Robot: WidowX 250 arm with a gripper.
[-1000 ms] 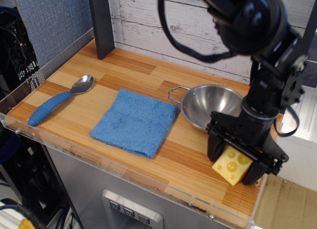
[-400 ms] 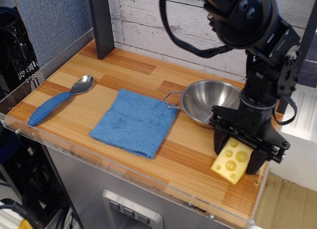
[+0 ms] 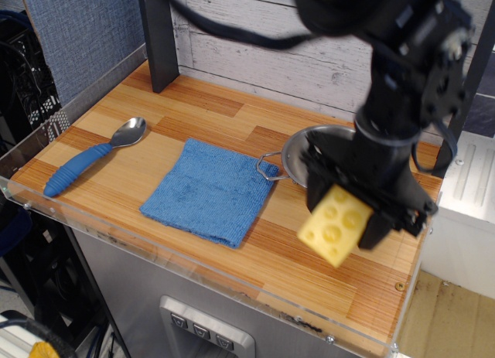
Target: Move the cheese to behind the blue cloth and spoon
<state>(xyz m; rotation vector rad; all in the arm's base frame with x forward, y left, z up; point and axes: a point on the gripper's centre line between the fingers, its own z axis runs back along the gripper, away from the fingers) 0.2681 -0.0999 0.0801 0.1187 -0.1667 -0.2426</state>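
My gripper is shut on the cheese, a yellow wedge with round holes, and holds it in the air above the right part of the wooden table. The blue cloth lies flat in the middle of the table, left of the gripper. The spoon with its ribbed blue handle lies at the left, its metal bowl pointing to the back. The arm hides most of the steel bowl.
A steel bowl with a wire handle stands just right of the cloth, mostly behind the arm. A dark post stands at the back left. A white plank wall closes the back. A clear rim lines the front edge.
The gripper has lifted the cheese off the table at the front right and carried it up and to the left. The steel bowl has turned slightly.
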